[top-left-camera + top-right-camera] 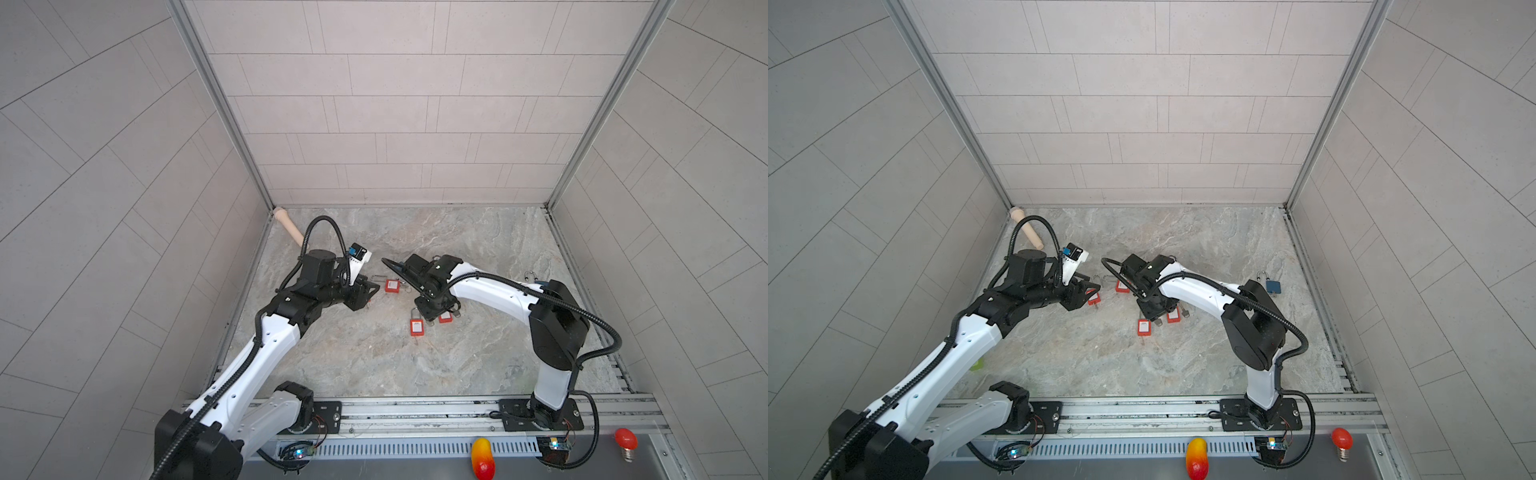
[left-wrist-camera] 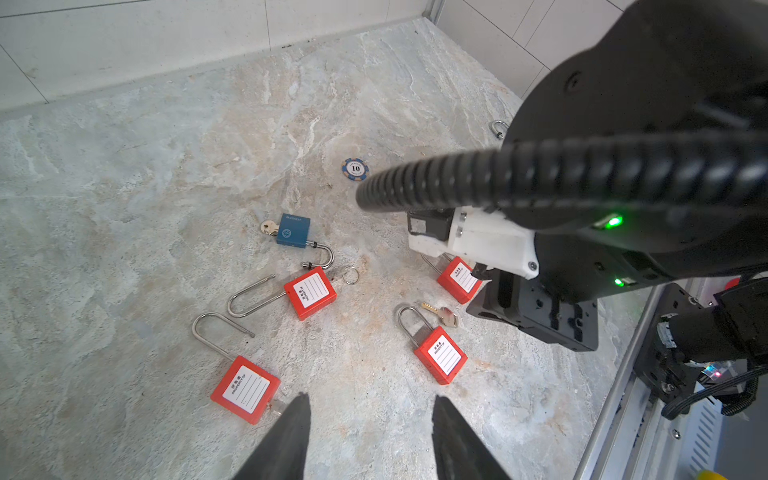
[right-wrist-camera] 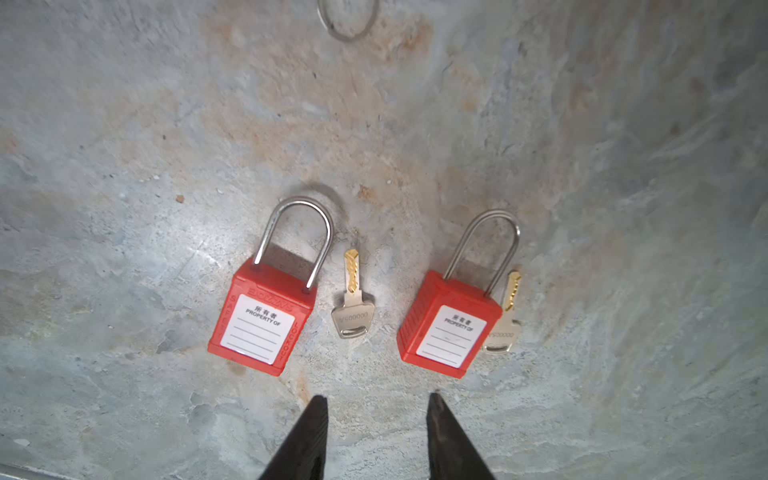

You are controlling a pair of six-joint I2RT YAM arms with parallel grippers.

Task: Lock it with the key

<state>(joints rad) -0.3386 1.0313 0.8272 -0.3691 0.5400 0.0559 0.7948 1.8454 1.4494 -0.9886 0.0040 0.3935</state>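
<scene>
Two red padlocks lie flat under my right gripper [image 3: 376,397], which is open and holds nothing. The nearer padlock [image 3: 259,320] has its shackle shut, with a loose key [image 3: 353,307] beside it. The other padlock [image 3: 449,328] partly covers a second key [image 3: 505,328]. My left gripper [image 2: 372,397] is also open and empty above the floor. Close to it lies a red padlock [image 2: 245,388] with an open shackle and a key [image 2: 276,409] at its base. A blue padlock [image 2: 293,230] with an open shackle has a key [image 2: 268,227] in it.
Another open red padlock [image 2: 309,293], a key ring [image 2: 350,275] and a poker chip [image 2: 355,169] lie on the marble floor [image 1: 457,365]. A wooden peg [image 1: 289,226] rests in the back left corner. Tiled walls enclose three sides; a metal rail [image 1: 415,409] runs along the front.
</scene>
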